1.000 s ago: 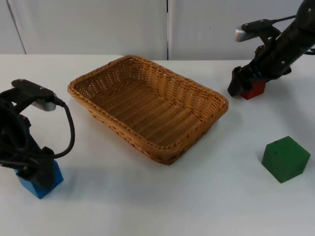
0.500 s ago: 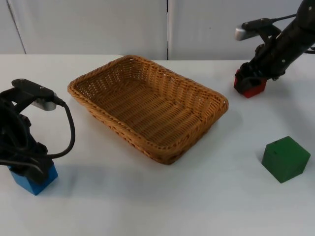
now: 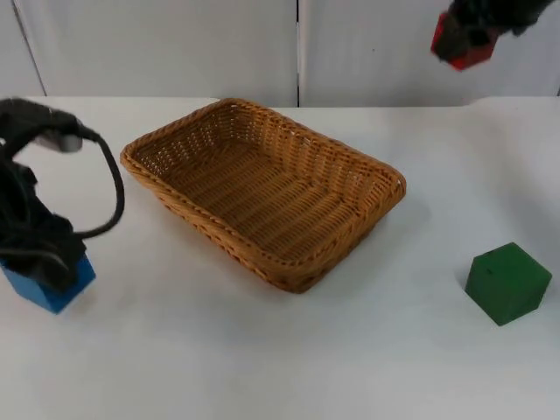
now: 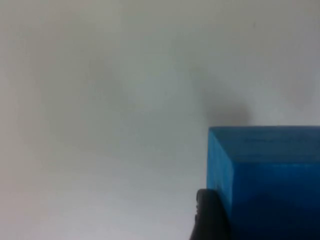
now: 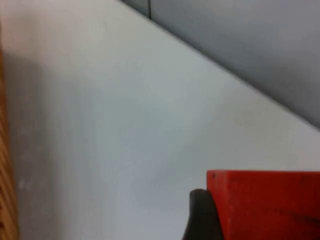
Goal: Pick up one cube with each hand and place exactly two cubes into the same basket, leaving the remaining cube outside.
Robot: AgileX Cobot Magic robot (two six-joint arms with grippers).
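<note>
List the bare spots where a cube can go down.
The wicker basket is empty inside. Bare table lies between its front rim and the green cube, and along the near edge. It is tight at the far left, where the left gripper holds the blue cube. The right gripper carries the red cube aloft.

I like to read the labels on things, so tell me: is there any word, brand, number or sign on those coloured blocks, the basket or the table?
None can be read.
Blue cube, held by the left gripper: plain faces, no text.
Red cube, held up by the right gripper: no text.
Green cube: no text.
Wicker basket and white table: no label or sign.
</note>
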